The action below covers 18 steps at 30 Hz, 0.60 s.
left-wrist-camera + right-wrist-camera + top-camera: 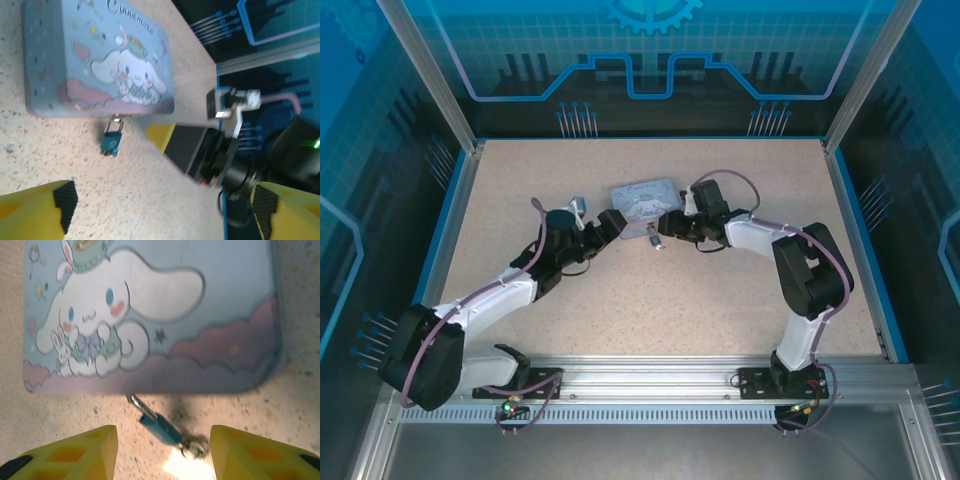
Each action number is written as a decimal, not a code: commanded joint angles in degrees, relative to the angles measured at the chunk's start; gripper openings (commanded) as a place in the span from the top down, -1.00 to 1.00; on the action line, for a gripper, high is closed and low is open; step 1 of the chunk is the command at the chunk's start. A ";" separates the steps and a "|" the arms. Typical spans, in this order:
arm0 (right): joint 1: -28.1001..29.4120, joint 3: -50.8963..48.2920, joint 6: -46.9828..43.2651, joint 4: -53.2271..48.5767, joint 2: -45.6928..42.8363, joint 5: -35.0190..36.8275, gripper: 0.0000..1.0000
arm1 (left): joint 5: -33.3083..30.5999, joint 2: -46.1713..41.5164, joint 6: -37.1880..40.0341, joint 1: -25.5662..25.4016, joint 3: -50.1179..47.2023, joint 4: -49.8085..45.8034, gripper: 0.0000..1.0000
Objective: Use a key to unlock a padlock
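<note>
Your left gripper point(164, 202) is held left of centre, well above the speckled surface point(510, 190), its jaws spread wide with nothing between them. Just right of it lies the pastel-blue cartoon-print tin point(642, 195), flat and closed. The padlock point(112, 141) lies on the surface against the tin's near edge. Its shackle end reaches the tin's rim, but you cannot tell from these views whether it is hooked there. A silvery key point(196, 445) with its ring sits at the padlock's body end, too blurred to confirm whether it is inserted. Your right gripper point(162, 450) stands just right of the padlock, its jaws parted. Padlock and key lie between the yellow fingertips point(75, 452) but are not clamped.
</note>
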 commanded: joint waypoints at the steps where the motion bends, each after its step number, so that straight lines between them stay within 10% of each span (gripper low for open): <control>1: 0.41 -3.30 0.99 0.98 -4.29 -0.28 -0.07 | -0.09 0.48 5.88 1.78 4.54 -4.97 -0.98; 8: 1.52 -8.12 -0.97 -1.54 -10.48 2.96 -0.26 | -1.76 2.63 13.32 4.57 13.42 -14.28 -0.98; 11: 1.87 -8.85 -2.19 -3.00 -12.63 4.76 -0.98 | -3.47 4.38 16.21 5.35 17.24 -17.16 -0.98; 18: 4.05 -5.15 -9.13 -10.13 -14.58 11.35 -1.00 | -6.64 8.67 18.98 6.34 24.61 -21.65 -0.98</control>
